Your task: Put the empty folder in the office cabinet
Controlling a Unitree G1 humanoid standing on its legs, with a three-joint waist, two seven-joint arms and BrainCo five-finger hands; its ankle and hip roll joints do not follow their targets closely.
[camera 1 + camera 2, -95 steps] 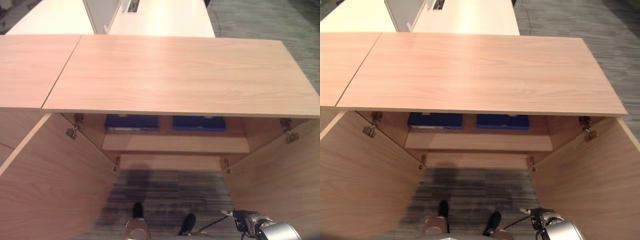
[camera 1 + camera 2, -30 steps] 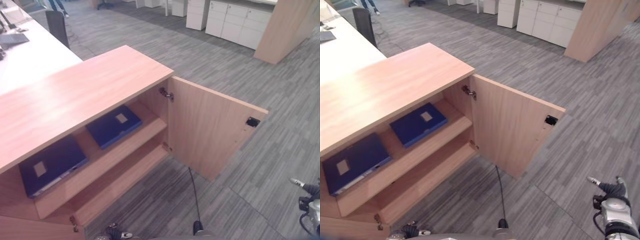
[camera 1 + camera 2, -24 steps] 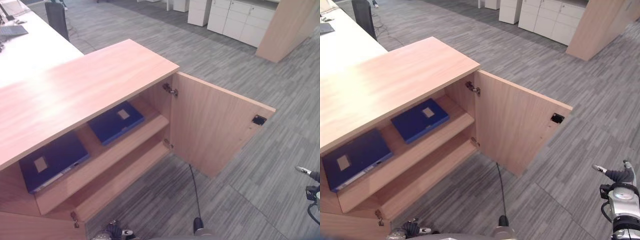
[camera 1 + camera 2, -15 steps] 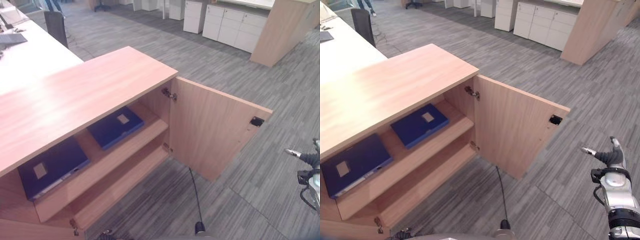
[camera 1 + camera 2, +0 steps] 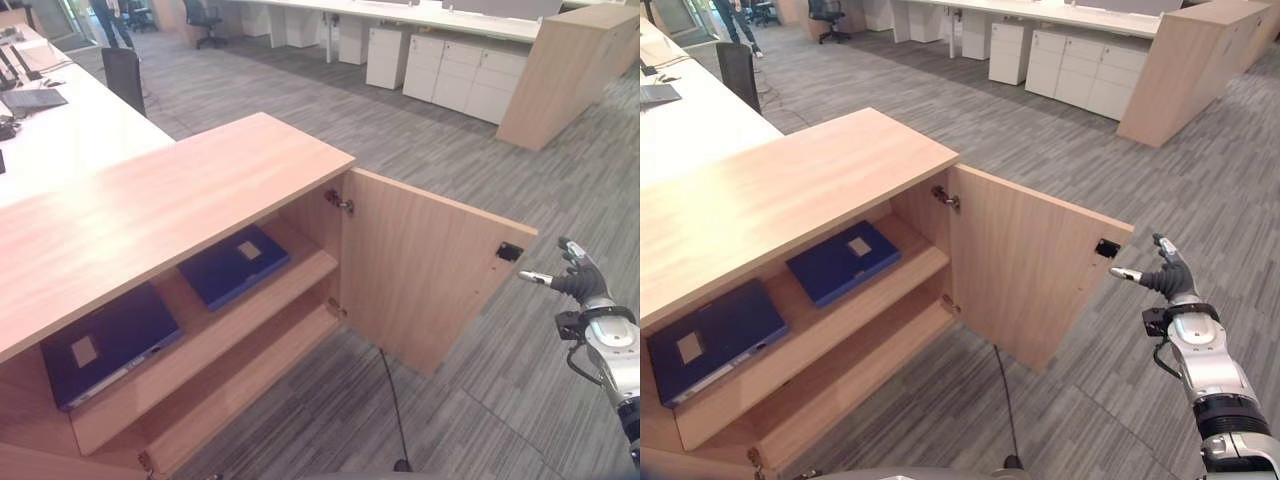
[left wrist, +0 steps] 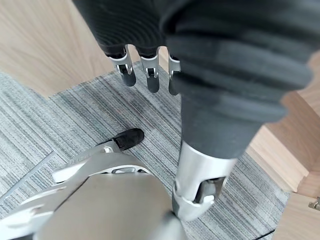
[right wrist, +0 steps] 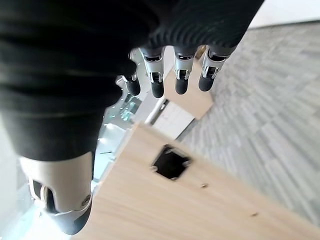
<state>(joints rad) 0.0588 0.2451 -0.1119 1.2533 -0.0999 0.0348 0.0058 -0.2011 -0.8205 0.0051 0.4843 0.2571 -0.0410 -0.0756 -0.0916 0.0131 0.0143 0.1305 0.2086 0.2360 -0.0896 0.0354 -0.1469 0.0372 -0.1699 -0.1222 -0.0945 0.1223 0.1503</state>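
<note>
On the upper shelf (image 5: 250,310) of the open office cabinet (image 5: 180,190) lie two blue folders (image 5: 233,265), flat, long axes running front to back, so looks like stowing's done; right hand (image 5: 1167,277) sits just beside the door (image 5: 1030,265) edge with fingers relaxed, holding nothing, probably to close it; left hand (image 6: 150,75) hangs low, fingers loose too.

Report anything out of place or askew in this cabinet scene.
Nothing stands out. Two dark blue folders lie flat on the upper shelf of the wooden cabinet; its door stands open, the right hand nearby.
</note>
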